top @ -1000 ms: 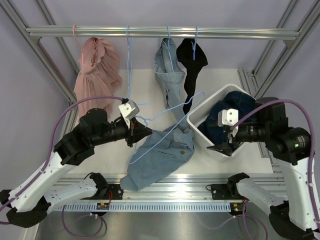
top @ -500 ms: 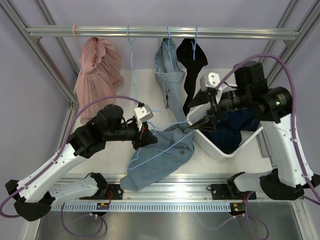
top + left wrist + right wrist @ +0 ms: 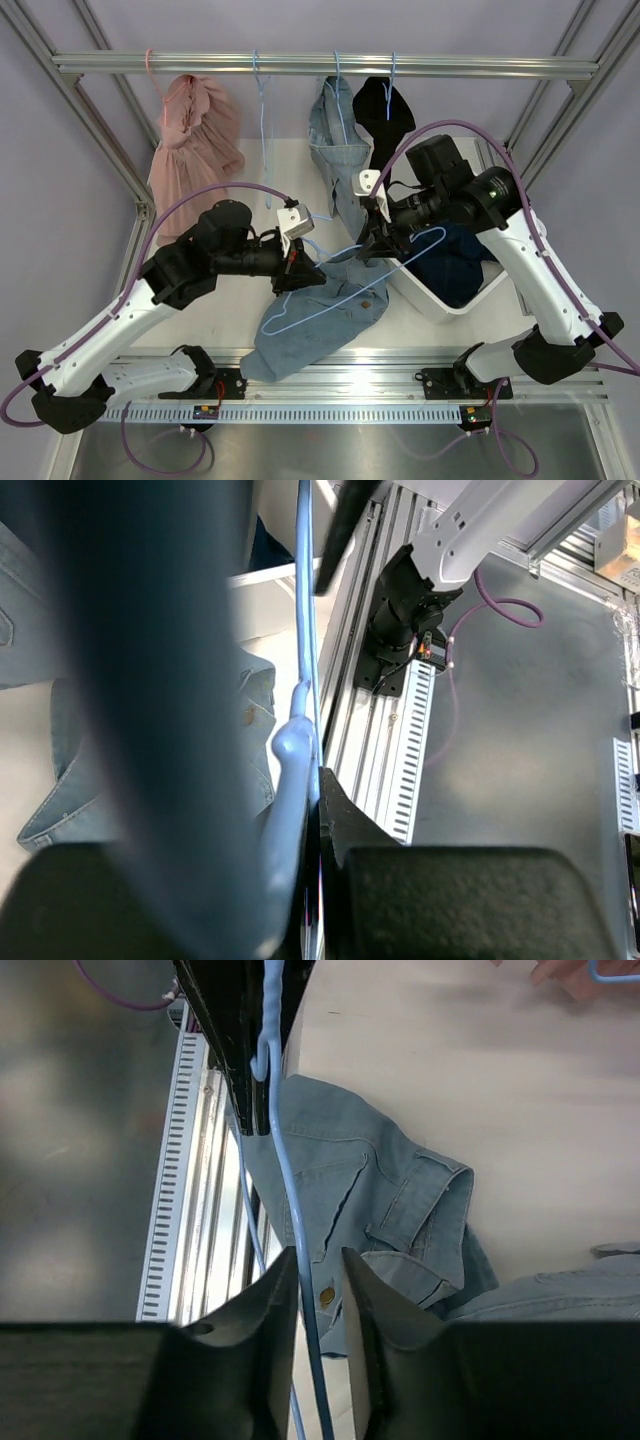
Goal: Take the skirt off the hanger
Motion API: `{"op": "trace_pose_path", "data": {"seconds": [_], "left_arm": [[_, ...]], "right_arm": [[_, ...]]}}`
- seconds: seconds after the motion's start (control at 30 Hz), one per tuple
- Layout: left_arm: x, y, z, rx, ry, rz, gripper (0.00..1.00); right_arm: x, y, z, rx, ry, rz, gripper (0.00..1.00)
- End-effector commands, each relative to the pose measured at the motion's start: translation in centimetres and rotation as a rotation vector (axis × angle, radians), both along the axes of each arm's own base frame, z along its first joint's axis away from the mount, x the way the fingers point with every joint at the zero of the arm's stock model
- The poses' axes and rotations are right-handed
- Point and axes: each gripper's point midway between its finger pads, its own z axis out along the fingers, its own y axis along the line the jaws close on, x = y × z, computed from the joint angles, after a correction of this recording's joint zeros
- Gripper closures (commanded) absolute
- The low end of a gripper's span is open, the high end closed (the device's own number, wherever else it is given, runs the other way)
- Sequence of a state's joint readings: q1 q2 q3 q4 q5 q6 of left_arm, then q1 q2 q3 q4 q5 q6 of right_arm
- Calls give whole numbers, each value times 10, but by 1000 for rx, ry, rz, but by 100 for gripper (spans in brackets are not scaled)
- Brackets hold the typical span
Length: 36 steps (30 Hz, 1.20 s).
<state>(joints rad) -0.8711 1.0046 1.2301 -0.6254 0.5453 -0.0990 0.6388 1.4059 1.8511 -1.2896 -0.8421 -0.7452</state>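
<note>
Now changed: right end effector point(image 3: 320, 1260) off bin point(image 3: 425, 300), at hanger point(image 3: 305, 600); fingers apart astride it
Left end effector point(image 3: 308, 278): clamped on hanger above skirt point(image 3: 310, 340)

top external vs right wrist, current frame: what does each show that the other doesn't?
Only top external: the rail with a pink garment and a black garment hanging from it, the white bin of dark clothes, and both arms whole.
Only right wrist: the blue hanger wire passing through the gap of the right pincer, close to one finger.
Both: the hanger, the skirt, and the left pincer gripping the hanger's neck.
</note>
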Motion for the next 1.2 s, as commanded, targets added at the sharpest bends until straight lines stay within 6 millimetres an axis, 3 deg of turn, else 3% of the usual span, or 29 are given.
{"op": "trace_pose_path", "data": {"seconds": [0.0, 0.03, 0.07, 0.1, 0.2, 0.27, 0.3, 0.4, 0.53, 0.7, 0.83, 0.9, 0.93, 0.97, 1.03, 1.07, 1.1, 1.17], "left_arm": [[-3, -6, 28, -95, -52, -31, 100], [-2, -6, 28, -98, -54, -21, 100], [-3, -5, 27, -103, -47, -11, 100], [-2, -4, 27, -109, -45, -3, 100], [-1, -3, 30, -165, -56, 28, 90], [1, -1, 29, -200, -46, 59, 74], [-1, 1, 30, -234, -62, 64, 59], [-3, 5, 28, -271, -61, 80, 40], [-6, 9, 30, -299, -67, 87, 36], [-9, 1, 27, -300, -38, 46, 35], [-8, -7, 26, -301, -11, 24, 36], [-6, -11, 25, -297, -5, 19, 41], [-6, -12, 25, -297, -3, 16, 47], [-6, -13, 27, -299, -3, 11, 63], [-7, -13, 30, -302, -4, 2, 79], [-8, -13, 32, -306, -7, 0, 95], [-8, -11, 34, -309, -12, 5, 100], [-9, -8, 35, -309, -25, 10, 100]], "right_arm": [[4, -1, -8, -35, -20, -12, 72], [4, -1, -9, -36, -20, -10, 79], [3, -2, -9, -38, -12, -15, 97], [2, -2, -9, -39, -10, -13, 100], [-7, -5, -6, -22, -14, 9, 100], [-14, -9, -7, -12, -17, 18, 100], [-15, -10, -6, -4, -23, 16, 100], [-23, -16, -4, 21, -24, 21, 100], [-25, -25, -1, 74, 12, 2, 100], [-27, -31, 5, 129, 18, -12, 100], [-25, -31, 7, 149, 33, -23, 100], [-24, -32, 10, 168, 51, -22, 100], [-25, -32, 11, 173, 55, -22, 100], [-23, -33, 11, 177, 56, -26, 100], [-22, -33, 9, 178, 66, -32, 100], [-21, -33, 9, 182, 64, -34, 100], [-20, -34, 8, 184, 70, -40, 100], [-20, -34, 7, 184, 70, -47, 95]]}}
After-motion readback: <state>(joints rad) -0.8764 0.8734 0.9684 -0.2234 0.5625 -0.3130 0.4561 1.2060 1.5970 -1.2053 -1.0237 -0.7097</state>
